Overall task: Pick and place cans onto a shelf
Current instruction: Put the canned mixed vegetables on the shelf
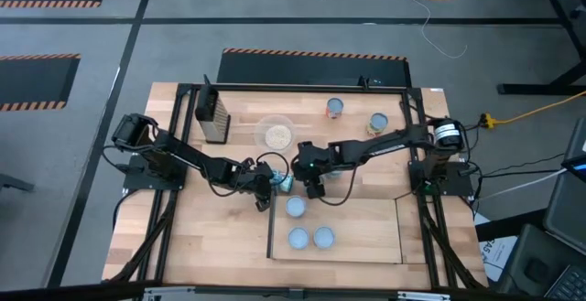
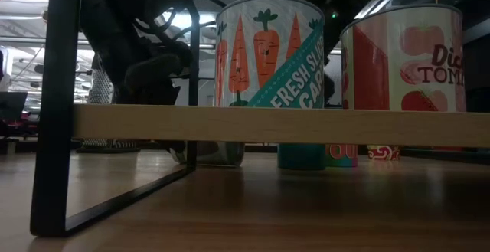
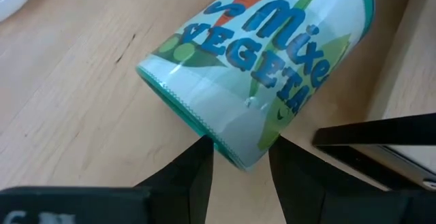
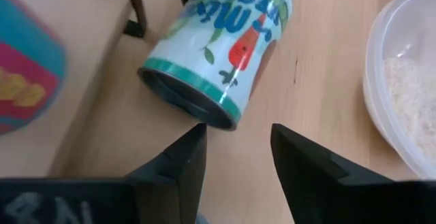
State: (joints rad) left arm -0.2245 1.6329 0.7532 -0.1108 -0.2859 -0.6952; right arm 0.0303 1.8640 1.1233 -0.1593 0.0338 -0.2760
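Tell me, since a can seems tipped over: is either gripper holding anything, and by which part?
Nothing is held. The mixed vegetables can lies on its side, free, ahead of the open left gripper and open right gripper.

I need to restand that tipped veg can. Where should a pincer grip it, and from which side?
The veg can lies on its side by the shelf corner. Grip across its round wall, mid-length, pads on opposite sides. Probably come from the right pincer: it is open, facing the can's end.

Even overhead light in high view; low view dim, backlit, foreground dark
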